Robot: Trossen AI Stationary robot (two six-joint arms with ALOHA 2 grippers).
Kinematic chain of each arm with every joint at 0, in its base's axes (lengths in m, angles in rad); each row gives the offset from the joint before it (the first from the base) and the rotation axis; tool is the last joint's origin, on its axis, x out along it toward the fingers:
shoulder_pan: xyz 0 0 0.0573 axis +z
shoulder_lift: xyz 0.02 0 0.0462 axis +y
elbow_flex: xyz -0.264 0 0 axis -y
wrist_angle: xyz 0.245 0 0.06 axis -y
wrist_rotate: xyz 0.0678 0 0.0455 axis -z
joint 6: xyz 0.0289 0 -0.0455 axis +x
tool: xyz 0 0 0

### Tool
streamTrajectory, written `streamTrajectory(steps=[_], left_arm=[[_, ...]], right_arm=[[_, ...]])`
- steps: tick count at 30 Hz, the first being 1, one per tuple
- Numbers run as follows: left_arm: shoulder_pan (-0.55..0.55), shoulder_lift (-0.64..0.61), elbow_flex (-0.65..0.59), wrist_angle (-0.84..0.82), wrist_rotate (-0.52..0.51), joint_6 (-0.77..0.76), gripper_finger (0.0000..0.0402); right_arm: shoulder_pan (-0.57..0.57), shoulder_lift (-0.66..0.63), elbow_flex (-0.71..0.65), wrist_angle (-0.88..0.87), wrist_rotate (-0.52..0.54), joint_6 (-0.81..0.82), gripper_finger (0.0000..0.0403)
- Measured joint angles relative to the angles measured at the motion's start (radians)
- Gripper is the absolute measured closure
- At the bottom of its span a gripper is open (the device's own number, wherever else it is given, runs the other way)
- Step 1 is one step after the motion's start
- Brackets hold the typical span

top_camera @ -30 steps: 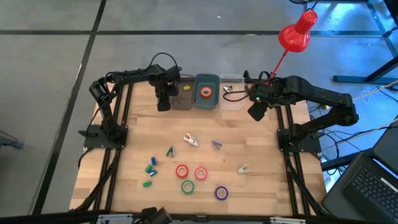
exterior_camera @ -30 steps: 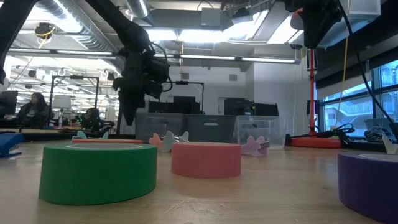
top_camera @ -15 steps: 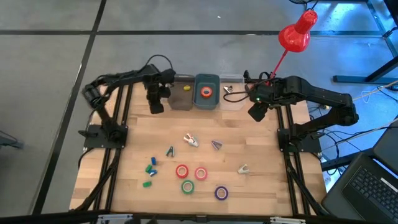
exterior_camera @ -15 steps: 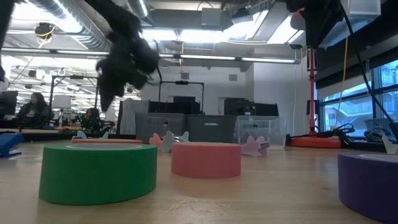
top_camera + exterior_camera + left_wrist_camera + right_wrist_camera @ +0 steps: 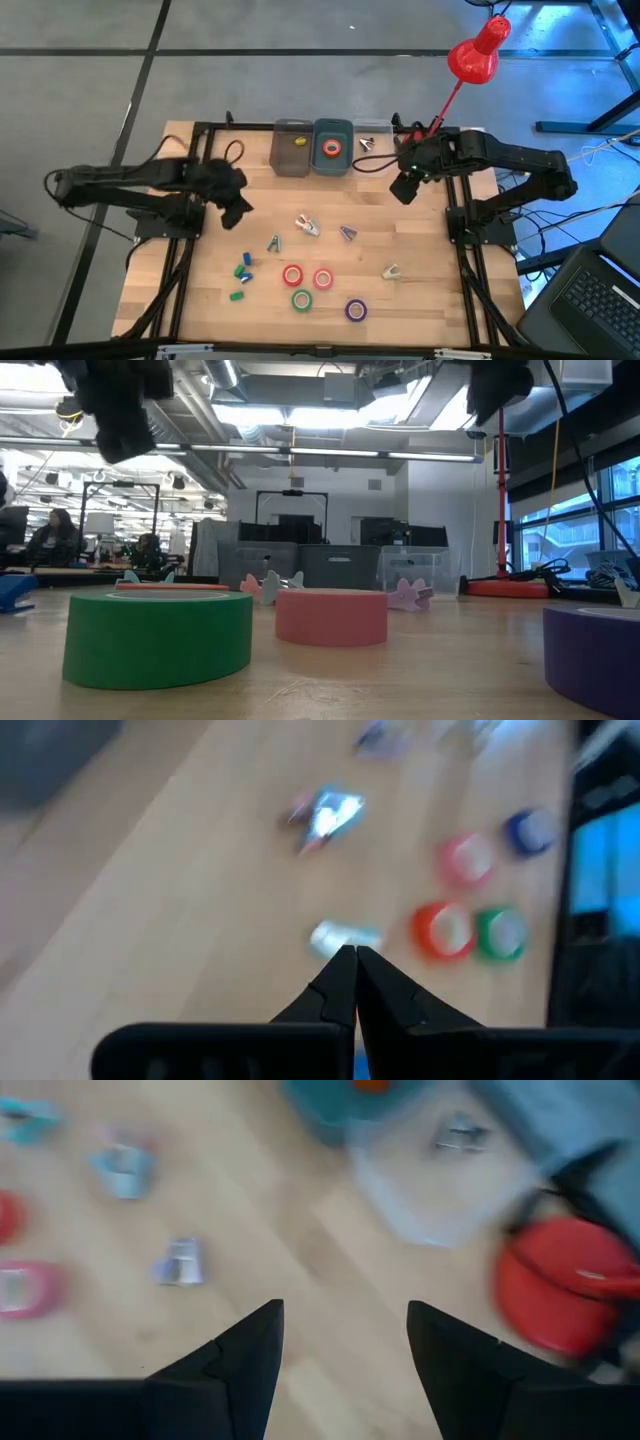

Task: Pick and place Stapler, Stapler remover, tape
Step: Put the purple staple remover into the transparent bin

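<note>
Four tape rolls lie well apart from the closed, empty left pincer.

The worktop is pale wood with plank lines. On it lie four tape rolls with white cores: a red roll, a pink roll, a green roll and a purple roll. Small blue and green blocks sit near them. An orange roll rests in a teal bin, beside a grey bin. The lamp is red. Both arms are black.
</note>
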Motion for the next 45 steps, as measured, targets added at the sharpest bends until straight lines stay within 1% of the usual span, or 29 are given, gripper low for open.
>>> streamTrajectory(steps=[2, 5, 9, 12, 16, 19, 22, 26, 30, 35, 38, 45], left_arm=[[-0.082, -0.027, -0.033, 0.109, -0.092, -0.007, 0.0401], [-0.156, -0.027, -0.065, 0.188, -0.211, 0.028, 0.0401], [-0.179, -0.013, -0.088, 0.285, -0.333, 0.041, 0.0398], [-0.178, -0.002, -0.089, 0.331, -0.391, 0.041, 0.0399], [-0.178, -0.001, -0.089, 0.379, -0.397, 0.092, 0.0394], [-0.176, -0.002, -0.089, 0.424, -0.398, 0.100, 0.0374], [-0.159, -0.002, -0.089, 0.459, -0.400, 0.093, 0.0339], [-0.129, -0.002, -0.088, 0.475, -0.413, 0.099, 0.0287], [-0.108, -0.002, -0.088, 0.528, -0.417, 0.102, 0.0256], [-0.107, -0.002, -0.088, 0.577, -0.417, 0.158, 0.0243], [-0.107, -0.002, -0.088, 0.577, -0.419, 0.184, 0.0243], [-0.106, -0.002, -0.088, 0.576, -0.423, 0.189, 0.0246]], right_arm=[[0.015, 0.003, 0.000, 0.057, -0.059, 0.000, 0.0188], [0.044, 0.011, -0.037, 0.186, -0.119, 0.003, 0.0188], [0.084, 0.032, -0.163, 0.377, -0.178, 0.000, 0.0188], [0.103, 0.053, -0.272, 0.495, -0.236, 0.017, 0.0188], [0.120, 0.080, -0.389, 0.645, -0.308, 0.074, 0.0188], [0.129, 0.110, -0.440, 0.743, -0.362, 0.091, 0.0188], [0.138, 0.158, -0.445, 0.787, -0.390, 0.082, 0.0188], [0.138, 0.234, -0.414, 0.803, -0.393, 0.020, 0.0188], [0.135, 0.327, -0.394, 0.799, -0.390, -0.032, 0.0188], [0.135, 0.431, -0.376, 0.799, -0.390, -0.068, 0.0188], [0.135, 0.476, -0.352, 0.797, -0.361, -0.089, 0.0188], [0.135, 0.509, -0.327, 0.811, -0.298, -0.153, 0.0188]])
